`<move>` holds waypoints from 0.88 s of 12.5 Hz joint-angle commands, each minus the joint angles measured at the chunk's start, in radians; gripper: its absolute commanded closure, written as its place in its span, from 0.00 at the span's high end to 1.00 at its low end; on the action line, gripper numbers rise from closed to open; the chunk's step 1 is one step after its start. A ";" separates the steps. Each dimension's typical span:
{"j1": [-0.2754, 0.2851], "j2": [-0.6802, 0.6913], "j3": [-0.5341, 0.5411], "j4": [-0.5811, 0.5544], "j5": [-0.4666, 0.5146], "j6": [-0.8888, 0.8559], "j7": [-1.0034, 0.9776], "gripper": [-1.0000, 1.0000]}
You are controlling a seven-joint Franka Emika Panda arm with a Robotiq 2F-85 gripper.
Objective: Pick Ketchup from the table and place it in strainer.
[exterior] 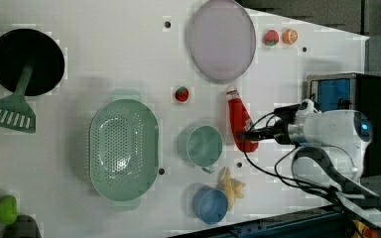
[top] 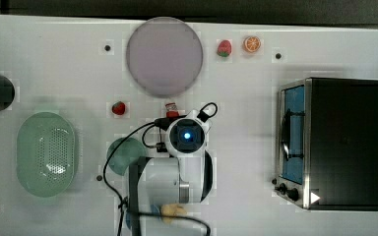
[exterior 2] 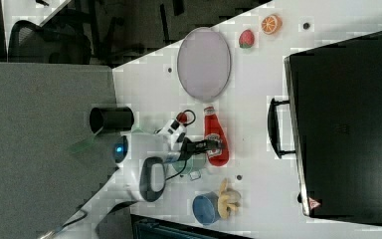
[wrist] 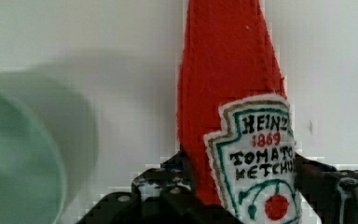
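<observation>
Closest in, the wrist view has the ketchup bottle (wrist: 233, 130) between the two dark fingers (wrist: 168, 191), its Heinz label square between them; the jaws stand on either side of the lower body and look closed onto it, though the contact on the far side is partly hidden. In the left view the gripper (exterior: 245, 135) meets the bottle near its base while the bottle lies or leans along the white table (exterior: 104, 59), cap toward the grey round plate (exterior: 222, 39). Just beside it sits the small green cup (exterior: 201, 145), and past that the mint strainer (exterior: 124, 148), well apart from the bottle. The soft fabric body may squash and slip, and a hold so near the base could let the long neck swing or droop on lifting. The route to the strainer passes over the cup, so a low carry risks clipping its rim; the strawberry (exterior: 181, 93) lies near that path too.
</observation>
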 commanded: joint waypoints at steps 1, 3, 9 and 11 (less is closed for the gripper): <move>0.008 -0.207 0.058 0.081 -0.001 -0.162 0.034 0.64; 0.016 -0.314 0.098 0.129 -0.001 -0.329 0.098 0.64; 0.073 -0.371 0.318 0.243 0.134 -0.500 0.478 0.64; 0.085 -0.336 0.412 0.268 0.141 -0.484 0.587 0.64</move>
